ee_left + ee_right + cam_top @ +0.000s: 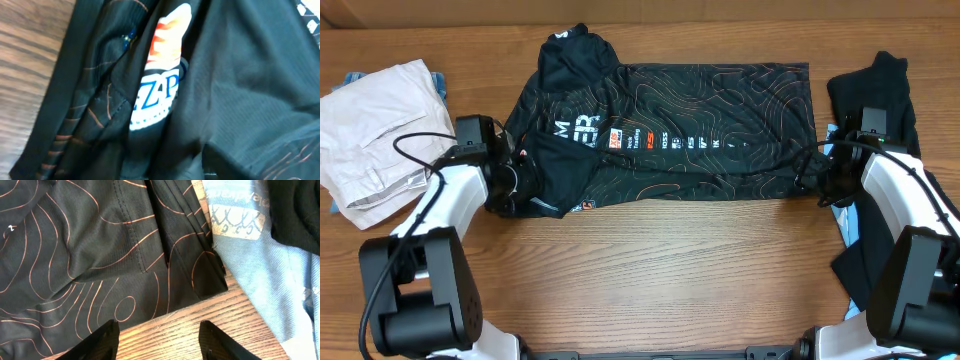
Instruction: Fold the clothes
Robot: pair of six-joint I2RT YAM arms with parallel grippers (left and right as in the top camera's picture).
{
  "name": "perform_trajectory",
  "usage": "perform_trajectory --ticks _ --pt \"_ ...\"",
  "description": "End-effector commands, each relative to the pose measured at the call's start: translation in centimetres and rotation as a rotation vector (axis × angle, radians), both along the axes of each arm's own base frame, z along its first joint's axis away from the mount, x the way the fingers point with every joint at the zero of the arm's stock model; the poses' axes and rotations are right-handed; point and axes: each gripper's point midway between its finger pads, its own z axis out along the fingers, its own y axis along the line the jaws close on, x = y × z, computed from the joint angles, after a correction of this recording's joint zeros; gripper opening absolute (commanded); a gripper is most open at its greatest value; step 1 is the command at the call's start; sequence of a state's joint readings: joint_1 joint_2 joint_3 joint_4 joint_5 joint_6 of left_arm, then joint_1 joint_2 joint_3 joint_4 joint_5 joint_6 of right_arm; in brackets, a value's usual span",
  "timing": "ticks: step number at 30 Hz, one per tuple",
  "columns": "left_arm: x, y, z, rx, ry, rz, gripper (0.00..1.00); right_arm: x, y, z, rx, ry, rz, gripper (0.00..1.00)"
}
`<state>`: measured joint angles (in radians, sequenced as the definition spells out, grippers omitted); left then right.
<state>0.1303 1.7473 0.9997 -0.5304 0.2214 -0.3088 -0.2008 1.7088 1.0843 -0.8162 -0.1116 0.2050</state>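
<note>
While the right gripper (159, 325) stands spread beside the jersey (720, 120), whether the left gripper (510, 185) pinches it I cannot tell.

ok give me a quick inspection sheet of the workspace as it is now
surface: wooden table
job's things: black jersey spread out, its left end bunched
clutter: beige trousers crumpled at left; black garment with light blue cloth at right
grippers: left gripper at the jersey's left end, jaws not visible; right gripper open over wood by the jersey's right corner
cables: black cable looping by the left arm
surroundings: nothing seen
</note>
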Motion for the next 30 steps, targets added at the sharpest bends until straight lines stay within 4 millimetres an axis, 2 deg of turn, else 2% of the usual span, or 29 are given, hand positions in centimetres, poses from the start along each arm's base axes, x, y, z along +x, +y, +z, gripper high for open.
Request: perform_trajectory --ticks 1,5,11,15,19,25,26,30 --pt "0.0 -1.5 -0.8 -0.055 0.0 -0.048 0.24 -0.5 0.1 -0.5 -0.006 0.018 0.006 0.55" --pt "1.4 -2.7 0.5 -0.122 -0.072 -0.082 0.04 -0.5 0.1 -0.5 -0.006 0.018 0.006 0.55" --pt "2.9 -4.6 3.7 -0.231 -0.15 -0.144 0.04 -0.3 0.0 -0.4 -0.013 0.011 0.005 0.55" --pt "3.6 -4.5 4.2 -0.226 -0.174 -0.147 0.04 -0.4 -0.3 -0.5 -0.031 0.015 0.002 0.55" --pt "5.8 -4.0 5.2 -0.191 -0.278 -0.151 0.04 -0.3 -0.3 -0.5 -0.031 0.015 0.002 0.55" --pt "9.0 -2.0 6.8 -0.084 -0.42 -0.102 0.04 -0.4 -0.3 -0.5 -0.03 0.016 0.002 0.55" --pt "9.1 -2.1 6.9 -0.087 -0.426 -0.103 0.08 -0.4 -0.3 -0.5 -0.03 0.016 0.002 0.55" --pt "7.7 -2.7 6.0 -0.123 -0.354 -0.106 0.45 -0.4 -0.3 -0.5 -0.03 0.015 0.002 0.55"
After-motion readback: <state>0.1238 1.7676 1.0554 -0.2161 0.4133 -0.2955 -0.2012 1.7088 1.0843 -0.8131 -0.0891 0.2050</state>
